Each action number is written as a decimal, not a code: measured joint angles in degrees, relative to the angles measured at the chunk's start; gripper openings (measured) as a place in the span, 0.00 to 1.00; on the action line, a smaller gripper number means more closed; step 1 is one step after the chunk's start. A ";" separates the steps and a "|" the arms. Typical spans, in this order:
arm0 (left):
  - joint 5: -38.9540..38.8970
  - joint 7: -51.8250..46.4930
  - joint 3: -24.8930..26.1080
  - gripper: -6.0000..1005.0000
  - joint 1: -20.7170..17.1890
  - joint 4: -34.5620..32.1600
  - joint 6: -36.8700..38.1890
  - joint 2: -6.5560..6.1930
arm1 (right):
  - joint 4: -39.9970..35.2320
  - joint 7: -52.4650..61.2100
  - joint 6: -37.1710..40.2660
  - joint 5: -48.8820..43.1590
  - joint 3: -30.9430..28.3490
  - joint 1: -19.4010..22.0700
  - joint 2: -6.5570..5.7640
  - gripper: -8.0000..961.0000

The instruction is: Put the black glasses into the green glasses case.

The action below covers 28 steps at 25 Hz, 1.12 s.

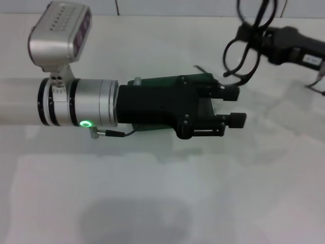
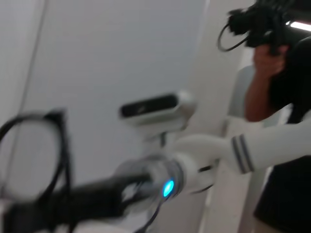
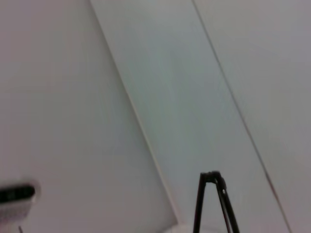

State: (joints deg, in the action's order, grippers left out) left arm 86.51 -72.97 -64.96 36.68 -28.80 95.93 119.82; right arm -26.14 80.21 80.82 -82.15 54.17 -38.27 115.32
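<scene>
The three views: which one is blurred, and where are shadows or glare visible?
Head view: mostly sharp; a soft dark shadow lies on the table below the left gripper, which covers the green glasses case; a green light glows on that arm. Left wrist view: smeared by motion blur, the black glasses are fuzzy. Right wrist view: soft, flat light, no glare.

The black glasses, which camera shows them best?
The head view: the black glasses hang whole from the right gripper. The left wrist view catches one blurred lens rim; the right wrist view only thin black arms.
</scene>
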 joint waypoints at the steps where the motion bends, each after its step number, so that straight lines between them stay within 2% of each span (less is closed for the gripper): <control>1: -0.39 0.00 -0.02 0.59 0.06 -0.13 0.58 0.01 | 0.01 0.06 -0.53 0.00 0.97 -0.17 0.01 0.12; 7: -1.87 0.00 -0.09 0.59 0.51 -0.28 1.71 -0.08 | 0.13 0.23 -2.71 -0.02 7.57 -1.25 0.13 0.12; 18: -1.88 0.27 -0.07 0.59 0.80 -0.36 0.78 -0.24 | 0.17 0.88 -1.67 -0.02 15.42 -3.31 0.09 0.12; 28: -2.00 0.04 1.40 0.59 0.90 -0.33 -0.55 -0.21 | -0.62 0.91 0.42 -1.41 16.18 -2.96 -0.66 0.12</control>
State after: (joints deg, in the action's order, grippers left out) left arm 84.51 -72.93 -63.56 37.58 -29.13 95.38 119.61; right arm -26.76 81.12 81.25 -83.56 70.35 -41.23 114.67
